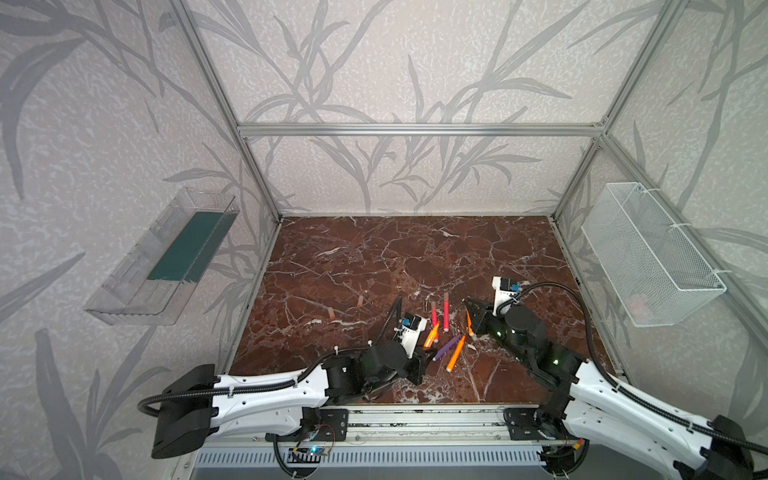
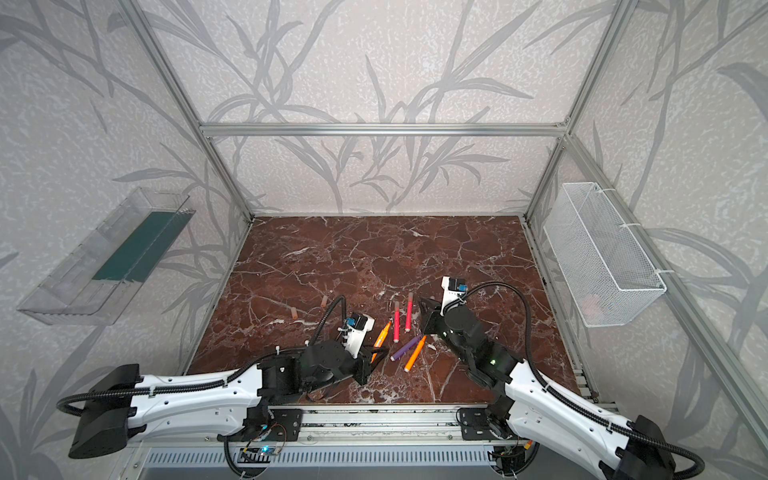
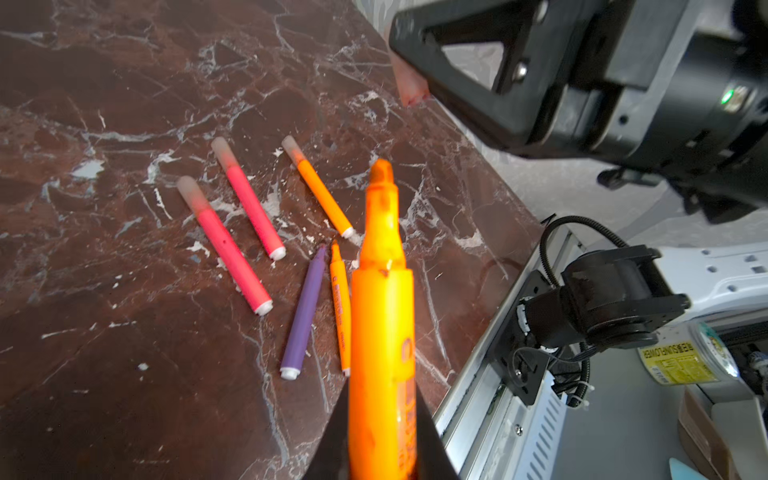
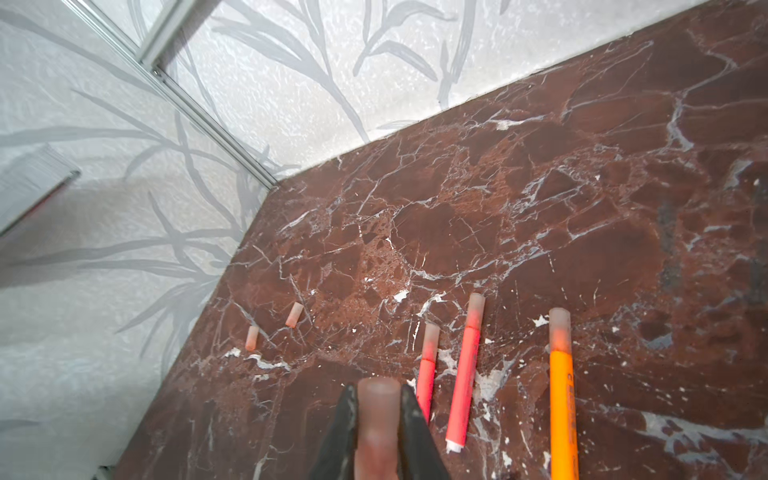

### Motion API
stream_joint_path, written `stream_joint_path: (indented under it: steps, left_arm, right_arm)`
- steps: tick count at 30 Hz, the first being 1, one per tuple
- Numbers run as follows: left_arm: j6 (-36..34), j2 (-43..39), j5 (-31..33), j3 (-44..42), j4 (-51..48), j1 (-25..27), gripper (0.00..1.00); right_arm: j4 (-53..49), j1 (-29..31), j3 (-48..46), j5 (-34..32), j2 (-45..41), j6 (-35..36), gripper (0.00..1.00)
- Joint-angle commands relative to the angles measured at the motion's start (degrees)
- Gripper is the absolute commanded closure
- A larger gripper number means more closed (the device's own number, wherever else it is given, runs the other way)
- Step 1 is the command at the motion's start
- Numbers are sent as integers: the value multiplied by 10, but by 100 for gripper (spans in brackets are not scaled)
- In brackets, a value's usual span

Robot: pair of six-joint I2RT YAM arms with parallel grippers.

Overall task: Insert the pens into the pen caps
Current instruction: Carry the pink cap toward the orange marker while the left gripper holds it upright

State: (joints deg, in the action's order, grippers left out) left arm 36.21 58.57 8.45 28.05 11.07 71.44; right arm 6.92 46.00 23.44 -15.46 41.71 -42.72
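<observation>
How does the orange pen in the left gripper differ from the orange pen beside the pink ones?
The gripped orange pen has a bare tip; the lying orange pen wears a translucent cap. The gripped one sits in the left gripper; the lying one rests on the table. Both are orange.

Six pens (image 3: 382, 332) before me, three orange, two pink, one purple, six pale caps (image 4: 294, 314), three on pens, two loose, one I hold, my two arms (image 1: 266, 395), one wire basket (image 1: 648, 253), one clear tray (image 1: 137, 286)
</observation>
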Motion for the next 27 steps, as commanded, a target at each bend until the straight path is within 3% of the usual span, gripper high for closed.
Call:
stream_joint_path:
  steps: [1, 6, 11, 16, 27]
  left_arm:
    - [-12, -7, 21, -19, 41, 2, 100]
    - [-14, -3, 27, -24, 49, 3, 100]
    - [-20, 20, 12, -17, 67, 8, 100]
    - [-25, 70, 13, -2, 102, 24, 100]
    - [-22, 169, 29, 41, 134, 27, 100]
  right_arm:
    - [60, -1, -43, 7, -42, -78, 95]
    - [110, -1, -102, 13, -90, -175, 95]
    - [157, -1, -125, 17, -78, -253, 100]
    - [195, 4, -111, 45, -27, -274, 100]
    - [172, 37, -91, 6, -15, -262, 100]
